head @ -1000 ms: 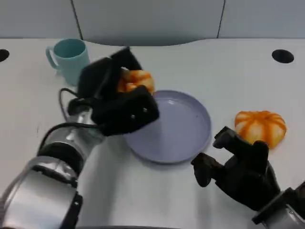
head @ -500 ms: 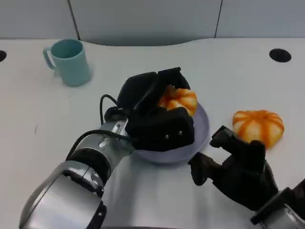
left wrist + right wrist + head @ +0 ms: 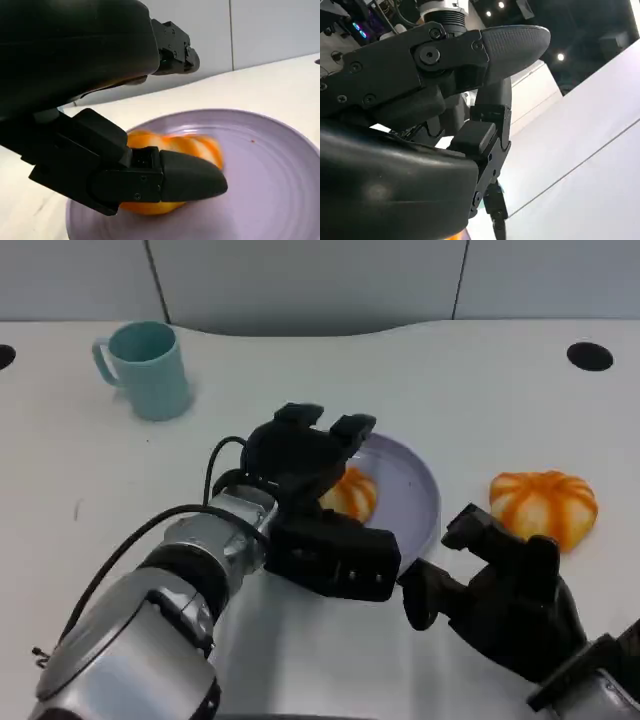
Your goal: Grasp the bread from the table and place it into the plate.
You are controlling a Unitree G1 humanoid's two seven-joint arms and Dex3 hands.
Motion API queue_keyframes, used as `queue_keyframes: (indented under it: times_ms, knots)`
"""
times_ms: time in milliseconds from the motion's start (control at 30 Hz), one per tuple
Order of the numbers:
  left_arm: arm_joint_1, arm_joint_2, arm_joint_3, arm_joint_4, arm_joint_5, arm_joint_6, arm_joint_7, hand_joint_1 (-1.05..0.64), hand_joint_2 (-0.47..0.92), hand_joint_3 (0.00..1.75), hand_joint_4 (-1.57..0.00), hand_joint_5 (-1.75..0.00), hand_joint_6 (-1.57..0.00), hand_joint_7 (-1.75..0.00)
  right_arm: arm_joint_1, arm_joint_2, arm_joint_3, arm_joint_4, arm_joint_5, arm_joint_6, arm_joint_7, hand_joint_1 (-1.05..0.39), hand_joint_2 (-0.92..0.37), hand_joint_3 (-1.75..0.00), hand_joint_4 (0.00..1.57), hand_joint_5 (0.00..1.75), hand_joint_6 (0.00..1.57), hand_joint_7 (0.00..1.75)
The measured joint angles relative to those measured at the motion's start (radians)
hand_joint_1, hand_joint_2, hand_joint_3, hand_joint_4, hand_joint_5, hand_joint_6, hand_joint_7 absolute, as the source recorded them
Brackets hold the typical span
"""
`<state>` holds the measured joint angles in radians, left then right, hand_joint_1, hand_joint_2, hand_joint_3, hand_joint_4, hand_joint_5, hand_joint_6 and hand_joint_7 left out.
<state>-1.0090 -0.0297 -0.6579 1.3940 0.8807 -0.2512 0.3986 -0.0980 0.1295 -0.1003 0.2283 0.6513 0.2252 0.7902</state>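
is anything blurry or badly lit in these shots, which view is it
Left wrist view: the bread in the plate is smeared by motion blur, while the left hand is sharp. Head view: evenly lit and crisp. Right wrist view: dark background with bright lamp spots, right hand in shade.

- A white table (image 3: pixel 300 370) spans the head view, its far edge cut in a shallow curve.
- Two dark round holes sit in the tabletop, one near the far right (image 3: pixel 589 356), one at the far left edge (image 3: pixel 5 355) (only partly in frame).
- Behind the table stand pale grey wall panels (image 3: pixel 300 280) split by thin dark vertical seams.
- The right wrist view looks up at a dark ceiling with small bright spotlights (image 3: pixel 561 57).
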Motion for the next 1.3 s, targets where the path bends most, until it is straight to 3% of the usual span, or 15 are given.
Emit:
queue_keyframes:
  times_ms: [267,367,467,500,533,600,733,833,933,1000,1067,1133,1167,1200,1300]
  knots:
    - [0.0,0.095,0.081,-0.005,-0.08,-0.062,0.054,-1.05,0.92,0.82,0.0,0.0,0.0,0.0,-0.027,0.019,0.004,0.04,-0.005,-0.028,0.002,-0.81,-0.92,-0.25,0.96,1.37,0.91,0.79]
    - [0.008,0.141,0.209,-0.015,-0.214,-0.157,0.026,-1.05,0.92,0.75,0.0,0.0,0.0,0.0,-0.033,0.031,0.011,0.046,-0.01,-0.021,-0.024,-0.81,-0.92,-0.22,0.96,1.39,0.92,0.79]
    - [0.025,0.18,0.37,-0.025,-0.392,-0.264,-0.144,-1.05,0.92,0.58,-0.1,-0.07,-0.1,-0.07,-0.035,0.045,0.017,0.046,-0.012,-0.008,-0.047,-0.8,-0.92,-0.24,0.96,1.4,0.93,0.8]
    - [0.035,0.188,0.427,-0.027,-0.461,-0.295,-0.224,-1.05,0.92,0.51,-0.16,-0.29,-0.17,-0.2,-0.036,0.049,0.019,0.046,-0.012,-0.008,-0.05,-0.8,-0.92,-0.25,0.96,1.41,0.93,0.8]
    - [0.045,0.19,0.488,-0.029,-0.532,-0.317,-0.312,-1.05,0.92,0.45,-0.06,-0.83,-0.08,-0.63,-0.037,0.052,0.021,0.046,-0.013,-0.008,-0.054,-0.8,-0.92,-0.25,0.95,1.41,0.93,0.8]
    - [0.058,0.189,0.603,-0.032,-0.67,-0.323,-0.476,-1.05,0.92,0.37,-0.01,-1.22,-0.02,-1.04,-0.04,0.06,0.024,0.046,-0.014,-0.008,-0.058,-0.8,-0.92,-0.25,0.96,1.42,0.93,0.81]
    - [0.074,0.18,0.841,-0.053,-0.961,-0.262,-0.813,-1.05,0.92,0.28,0.0,-1.41,0.0,-1.28,-0.04,0.074,0.037,0.046,-0.024,-0.011,-0.074,-0.79,-0.92,-0.27,0.95,1.43,0.92,0.82]
    - [0.097,0.175,1.025,-0.076,-1.185,-0.108,-1.066,-1.05,0.92,0.16,-0.02,-1.48,0.0,-1.37,-0.04,0.077,0.041,0.046,-0.037,-0.021,-0.08,-0.8,-0.92,-0.31,0.94,1.44,0.91,0.85]
    - [0.143,0.181,1.183,-0.091,-1.375,0.1,-1.229,-1.05,0.92,0.1,-0.05,-1.49,-0.09,-1.32,-0.04,0.078,0.042,0.046,-0.049,-0.039,-0.081,-0.79,-0.92,-0.33,0.94,1.44,0.9,0.89]
    - [0.17,0.188,1.224,-0.101,-1.423,0.159,-1.258,-1.05,0.91,0.04,-0.19,-1.35,-0.23,-1.16,-0.04,0.078,0.042,0.047,-0.049,-0.045,-0.081,-0.8,-0.92,-0.32,0.94,1.44,0.9,0.9]
    - [0.191,0.193,1.249,-0.127,-1.452,0.195,-1.288,-1.05,0.88,0.01,-0.4,-1.14,-0.38,-0.98,-0.041,0.078,0.044,0.05,-0.049,-0.045,-0.081,-0.81,-0.92,-0.31,0.94,1.44,0.89,0.91]
    - [0.21,0.194,1.262,-0.153,-1.468,0.219,-1.307,-1.05,0.87,0.01,-0.46,-1.08,-0.42,-0.93,-0.044,0.078,0.043,0.057,-0.049,-0.047,-0.081,-0.81,-0.92,-0.3,0.94,1.45,0.89,0.91]
    - [0.217,0.194,1.264,-0.161,-1.47,0.228,-1.312,-1.05,0.84,0.01,-0.64,-0.97,-0.5,-0.9,-0.045,0.078,0.043,0.061,-0.049,-0.047,-0.081,-0.81,-0.92,-0.29,0.93,1.45,0.88,0.91]
    - [0.227,0.191,1.265,-0.174,-1.471,0.236,-1.315,-1.05,0.83,0.01,-0.73,-0.92,-0.53,-0.88,-0.046,0.078,0.043,0.064,-0.049,-0.047,-0.081,-0.81,-0.92,-0.29,0.93,1.45,0.88,0.91]
    - [0.273,0.152,1.26,-0.219,-1.472,0.244,-1.314,-1.05,0.82,0.01,-0.83,-0.88,-0.6,-0.88,-0.054,0.077,0.037,0.068,-0.049,-0.046,-0.081,-0.8,-0.92,-0.32,0.92,1.47,0.87,0.93]
